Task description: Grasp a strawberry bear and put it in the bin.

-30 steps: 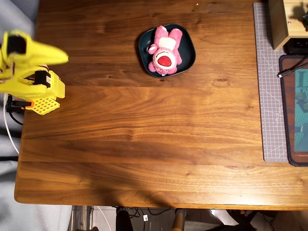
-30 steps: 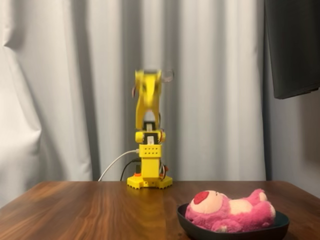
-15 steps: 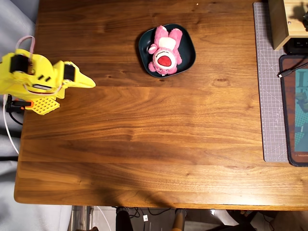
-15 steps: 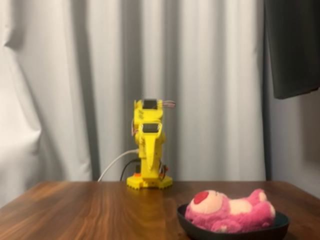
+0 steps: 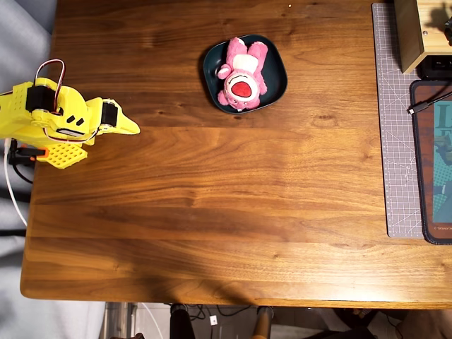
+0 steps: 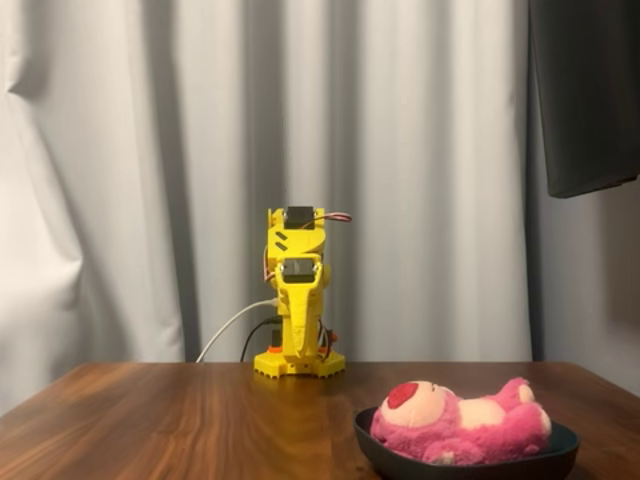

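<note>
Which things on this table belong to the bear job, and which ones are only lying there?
Job things:
- strawberry bear, lying in the bin
- bin
- hand, folded near the arm's base, holding nothing

Lying about:
- wooden box
- cutting mat
- dark mat with cable

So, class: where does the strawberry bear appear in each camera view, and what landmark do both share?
Overhead view: strawberry bear upper centre, lying in the bin.
Fixed view: strawberry bear lower right foreground, in the bin.
Shared landmark: the yellow arm.
</note>
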`<act>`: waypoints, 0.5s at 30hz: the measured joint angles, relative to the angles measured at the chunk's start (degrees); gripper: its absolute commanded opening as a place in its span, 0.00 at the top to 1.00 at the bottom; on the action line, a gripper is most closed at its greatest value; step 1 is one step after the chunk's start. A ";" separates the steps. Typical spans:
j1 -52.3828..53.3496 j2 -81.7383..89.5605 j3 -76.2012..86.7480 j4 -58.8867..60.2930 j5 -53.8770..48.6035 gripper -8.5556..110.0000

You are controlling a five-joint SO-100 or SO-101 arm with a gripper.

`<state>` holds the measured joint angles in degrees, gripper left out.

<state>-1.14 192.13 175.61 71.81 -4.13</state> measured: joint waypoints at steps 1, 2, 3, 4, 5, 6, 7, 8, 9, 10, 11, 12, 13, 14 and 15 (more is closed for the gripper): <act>-0.26 0.00 0.00 0.00 0.00 0.93; -0.35 0.00 0.00 0.00 0.00 0.93; -0.44 0.00 0.00 0.00 0.00 0.93; -0.44 0.00 0.00 0.00 0.00 0.93; -0.53 0.00 0.00 0.00 0.00 0.93; -0.53 0.00 0.00 0.00 0.00 0.93; -0.53 0.00 0.00 0.00 0.00 0.93; -0.53 0.00 0.00 0.00 0.00 0.93; -0.53 0.00 0.00 0.00 0.00 0.93; -0.53 0.00 0.00 0.00 0.00 0.93; -0.53 0.00 0.00 0.00 0.00 0.93; -0.53 0.00 0.00 0.00 0.00 0.93; -0.53 0.00 0.00 0.00 0.00 0.93; -0.53 0.00 0.00 0.00 0.00 0.93; -0.53 0.00 0.00 0.00 0.00 0.93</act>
<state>-1.67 192.13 175.61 71.81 -4.13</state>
